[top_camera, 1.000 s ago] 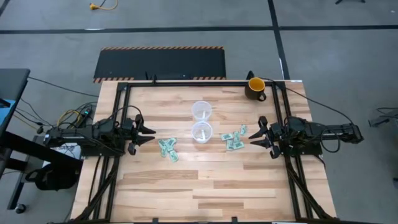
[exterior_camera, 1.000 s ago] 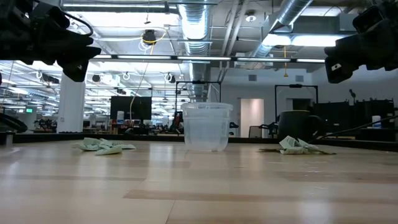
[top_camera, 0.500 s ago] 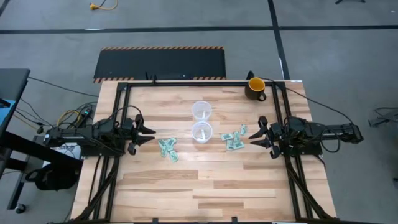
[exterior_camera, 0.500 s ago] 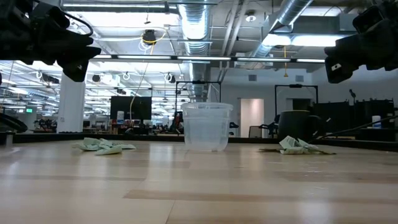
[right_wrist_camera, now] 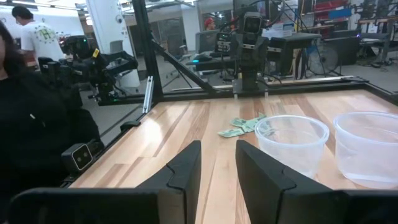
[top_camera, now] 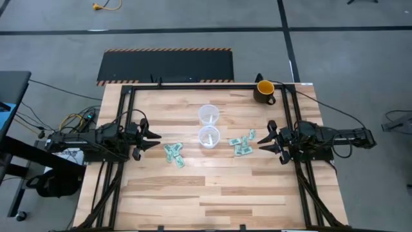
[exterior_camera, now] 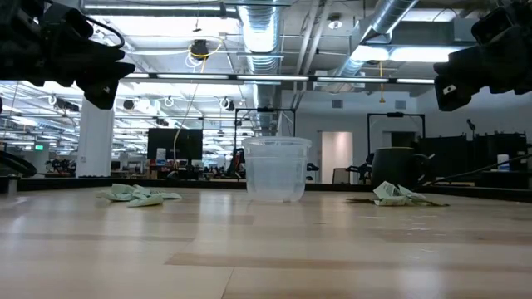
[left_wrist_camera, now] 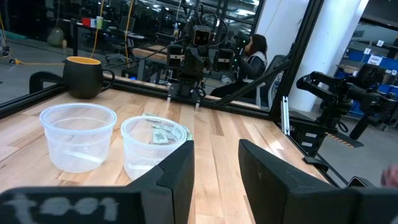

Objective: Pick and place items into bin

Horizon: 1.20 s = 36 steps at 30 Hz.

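A: So which arm's closer, and to what?

B: Both abt equal. Ahead of my left gripper, a bit to one side, lies a green-white packet pile; fingers parted, nothing held. My right gripper faces a second pile just ahead, fingers parted too, empty.

A: Count?

B: 2 piles, several packets each, exact no. unclear, no clear long axis. Beyond them, 2 clear cups between my arms, no packets seen inside; 1 mug farthest.
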Motion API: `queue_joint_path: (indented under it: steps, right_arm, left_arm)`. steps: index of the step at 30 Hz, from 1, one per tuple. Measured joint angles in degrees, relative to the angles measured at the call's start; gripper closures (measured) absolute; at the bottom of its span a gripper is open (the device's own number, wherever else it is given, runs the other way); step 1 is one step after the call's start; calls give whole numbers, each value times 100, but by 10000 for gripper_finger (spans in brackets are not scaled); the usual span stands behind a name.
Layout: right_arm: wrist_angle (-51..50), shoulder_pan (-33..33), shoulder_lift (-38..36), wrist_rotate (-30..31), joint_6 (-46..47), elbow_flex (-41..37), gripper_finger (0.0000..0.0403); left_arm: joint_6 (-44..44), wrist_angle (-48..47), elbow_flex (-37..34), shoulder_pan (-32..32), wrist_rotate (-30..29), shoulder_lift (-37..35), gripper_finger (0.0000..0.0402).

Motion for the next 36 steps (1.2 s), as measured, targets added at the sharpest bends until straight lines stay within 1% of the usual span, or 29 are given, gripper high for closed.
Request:
queue_joint_path:
  steps: [16,23,25,34,36]
  right_arm:
    - [-1,-2,1,0,-13,1,310]
    - [-8,-1,0,108,-1096,2,310]
    - [-8,-2,0,111,-1277,2,310]
    - [-2,-2,1,110,-1295,2,310]
    - [0,0,1,106,-1136,0,310]
  left_arm:
    - [0,0,0,2,0,0,288]
    - [0,0,0,2,0,1,288]
    - [0,0,1,1,0,1,288]
    - [0,0,1,0,0,2,288]
    - [0,0,2,0,0,0,288]
